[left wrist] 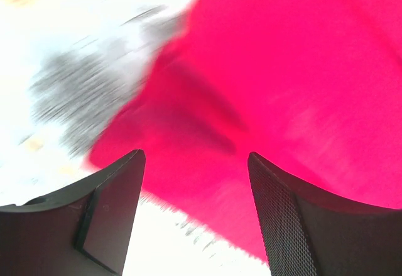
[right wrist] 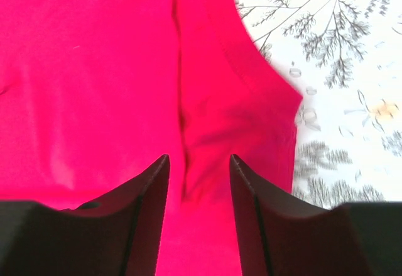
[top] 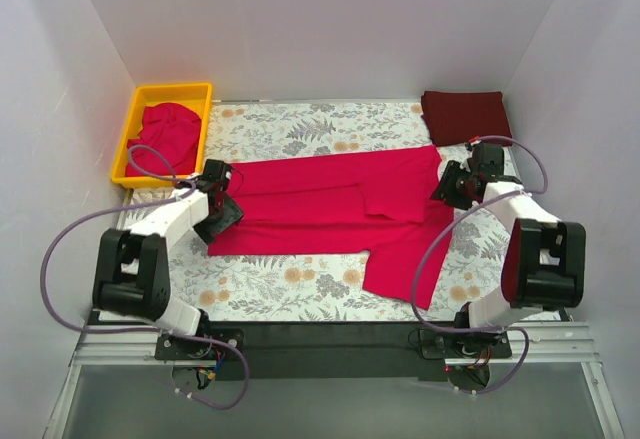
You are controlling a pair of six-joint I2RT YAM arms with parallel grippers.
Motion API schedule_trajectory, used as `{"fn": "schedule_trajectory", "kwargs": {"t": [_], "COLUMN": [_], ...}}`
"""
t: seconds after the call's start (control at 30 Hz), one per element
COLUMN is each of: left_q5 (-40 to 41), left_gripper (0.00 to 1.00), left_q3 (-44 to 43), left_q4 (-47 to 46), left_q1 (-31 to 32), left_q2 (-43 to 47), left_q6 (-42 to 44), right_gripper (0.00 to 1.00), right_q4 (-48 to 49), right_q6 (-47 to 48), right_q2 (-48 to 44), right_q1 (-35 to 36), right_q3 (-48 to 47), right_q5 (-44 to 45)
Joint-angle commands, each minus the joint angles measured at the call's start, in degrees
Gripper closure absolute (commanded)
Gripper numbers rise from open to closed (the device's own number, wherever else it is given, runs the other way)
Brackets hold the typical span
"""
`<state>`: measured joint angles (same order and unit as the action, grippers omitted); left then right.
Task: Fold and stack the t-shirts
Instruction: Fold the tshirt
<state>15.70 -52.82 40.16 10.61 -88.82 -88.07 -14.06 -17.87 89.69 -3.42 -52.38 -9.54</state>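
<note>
A crimson-pink t-shirt point(top: 330, 204) lies spread across the floral table, partly folded lengthwise, one sleeve hanging toward the front right. My left gripper point(top: 222, 209) is open over the shirt's left corner; the cloth point(left wrist: 282, 81) shows blurred between its fingers. My right gripper point(top: 447, 181) is open over the shirt's right end, a fold of cloth point(right wrist: 207, 106) between its fingers, not clamped. A folded dark maroon t-shirt point(top: 464, 115) lies at the back right. Another crimson-pink t-shirt point(top: 168, 131) sits bunched in the yellow tray.
The yellow tray point(top: 130, 124) stands at the back left, beside the left wall. White walls close in the table on three sides. The table's floral cover point(top: 300, 284) shows in front of the shirt.
</note>
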Motion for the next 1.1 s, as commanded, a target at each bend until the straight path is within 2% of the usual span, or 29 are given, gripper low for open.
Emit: {"fn": "schedule_trajectory", "kwargs": {"t": [0.0,0.13,0.23,0.53,0.8,0.87,0.97,1.07], "left_q5": [6.4,7.8,7.9,8.2,8.5,8.6,7.9,8.1], "left_gripper": [0.35,0.37,0.39,0.48,0.53,0.57,0.67,0.82], "left_q3": [3.8,10.4,12.0,9.8,12.0,12.7,12.9,12.9], "left_q4": [6.4,8.1,6.9,3.3,0.6,0.3,0.9,2.0], "left_q1": [-0.4,-1.2,-2.0,-2.5,-2.5,-2.5,-2.5,-2.5], "left_q2": [10.0,15.2,15.7,10.2,9.3,8.9,8.1,8.5], "left_q6": [-6.6,-9.3,-9.7,-9.3,-10.1,-10.2,-9.9,-9.8], "right_gripper": [0.47,0.41,0.38,0.37,0.39,0.39,0.4,0.4], "right_q4": [-3.5,-5.4,-6.5,-6.8,-6.9,-6.9,-7.5,-8.5], "right_q6": [0.2,0.4,0.6,1.7,2.0,2.0,1.9,1.7], "right_q2": [-7.5,-13.3,-15.9,-18.2,-19.5,-19.6,-20.3,-21.0], "right_q1": [0.0,1.6,3.3,5.0,5.0,5.0,5.0,5.0], "right_q3": [2.5,6.5,7.6,9.8,11.2,11.5,12.3,13.0], "right_q5": [0.7,2.1,3.7,5.1,6.5,6.9,8.1,9.3]}}
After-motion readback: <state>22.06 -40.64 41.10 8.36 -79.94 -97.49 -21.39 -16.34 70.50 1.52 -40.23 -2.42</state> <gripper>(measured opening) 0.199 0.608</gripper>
